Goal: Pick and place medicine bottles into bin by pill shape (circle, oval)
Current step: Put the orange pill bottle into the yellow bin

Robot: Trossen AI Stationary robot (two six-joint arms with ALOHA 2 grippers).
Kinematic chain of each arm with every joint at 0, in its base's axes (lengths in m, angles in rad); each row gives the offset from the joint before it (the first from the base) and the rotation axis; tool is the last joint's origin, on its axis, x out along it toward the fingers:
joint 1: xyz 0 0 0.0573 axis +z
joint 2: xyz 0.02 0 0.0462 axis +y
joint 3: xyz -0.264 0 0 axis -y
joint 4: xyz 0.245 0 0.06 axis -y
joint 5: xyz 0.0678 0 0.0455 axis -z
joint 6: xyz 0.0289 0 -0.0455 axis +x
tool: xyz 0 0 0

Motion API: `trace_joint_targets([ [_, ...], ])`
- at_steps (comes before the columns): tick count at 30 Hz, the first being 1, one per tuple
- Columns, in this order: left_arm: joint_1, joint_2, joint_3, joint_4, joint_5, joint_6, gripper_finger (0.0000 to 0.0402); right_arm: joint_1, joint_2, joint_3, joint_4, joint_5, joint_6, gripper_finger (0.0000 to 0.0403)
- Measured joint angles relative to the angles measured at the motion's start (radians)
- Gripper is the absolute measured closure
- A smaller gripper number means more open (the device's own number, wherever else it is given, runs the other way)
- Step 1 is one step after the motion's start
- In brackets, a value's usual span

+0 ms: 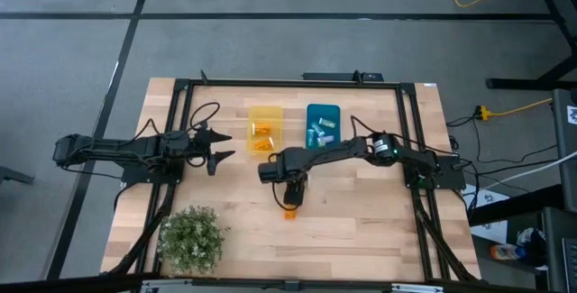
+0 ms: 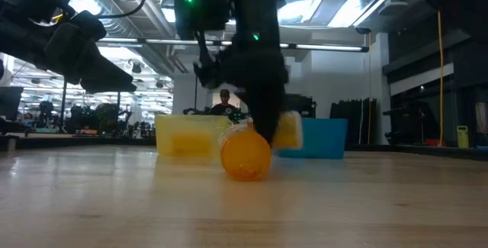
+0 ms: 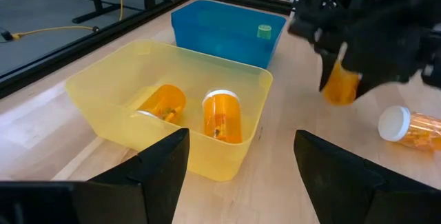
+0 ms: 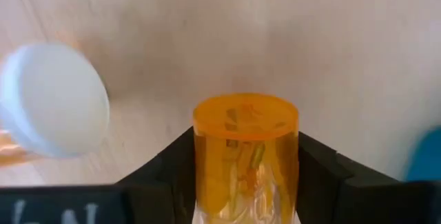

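Orange translucent bottle [image 4: 244, 158], pills showing inside, is sitting mid-frame, clamped in the right gripper [image 4: 246, 172]; left gripper [image 1: 219, 146] is hanging wide open at left.

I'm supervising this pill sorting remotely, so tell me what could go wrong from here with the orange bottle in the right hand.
1. The right hand holds the orange bottle between its fingers with much of it sticking out; it could slip.
2. A second orange bottle lies on the table right beside it and might get knocked and roll.
3. The yellow bin and blue bin sit close together, so a drop could land in the wrong one.
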Motion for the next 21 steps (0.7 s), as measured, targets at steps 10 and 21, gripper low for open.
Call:
trace_joint_targets([
  [10,0.000,0.000,0.000,0.000,0.000,0.000,0.0147,-0.123,-0.004,0.291,0.016,0.001,-0.021,0.0218],
  [21,0.000,0.000,0.000,0.000,0.000,0.000,0.0147,-0.322,-0.022,0.271,0.267,-0.050,0.096,0.0218],
])
